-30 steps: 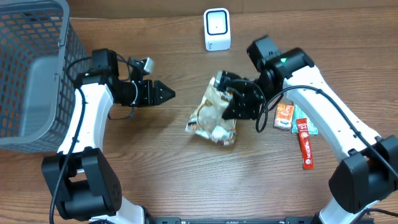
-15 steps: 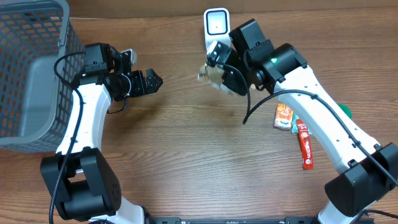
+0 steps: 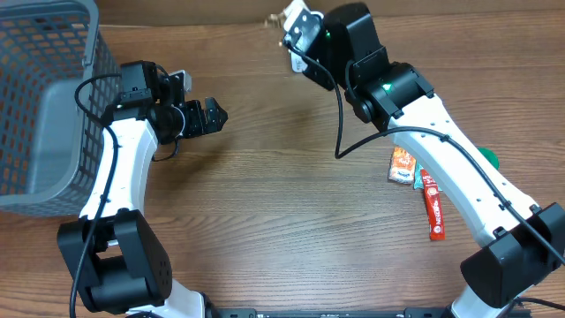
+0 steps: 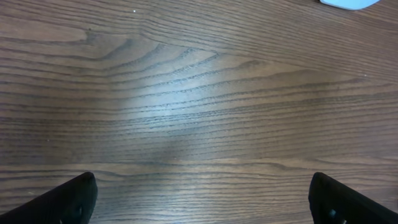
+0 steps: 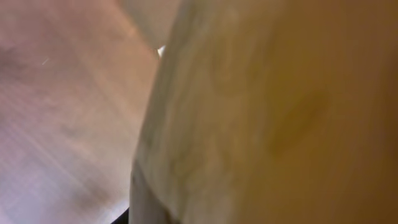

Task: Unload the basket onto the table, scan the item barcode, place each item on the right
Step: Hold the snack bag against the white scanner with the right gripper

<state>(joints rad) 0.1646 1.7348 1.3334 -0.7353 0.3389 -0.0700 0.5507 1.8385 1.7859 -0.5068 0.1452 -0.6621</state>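
The item, a crinkled cream and tan snack bag (image 5: 261, 112), fills the right wrist view as a close blur. My right gripper (image 3: 298, 35) is shut on it, raised high over the table's far edge. In the overhead view the arm hides most of the bag, and it also covers the spot where the white scanner stands. A pale sliver, perhaps the scanner's base (image 4: 348, 2), shows at the top of the left wrist view. My left gripper (image 3: 214, 115) hovers over bare wood at the left, wide open with nothing between its dark fingertips (image 4: 74, 199).
A grey mesh basket (image 3: 44, 106) stands at the far left. To the right lie an orange snack pack (image 3: 403, 165), a red stick pack (image 3: 432, 205) and a green object (image 3: 490, 161) half under the right arm.
My right arm has lifted the bag off the table's middle and carried it up and back over the scanner. My left gripper has opened wide and drawn back to the left.
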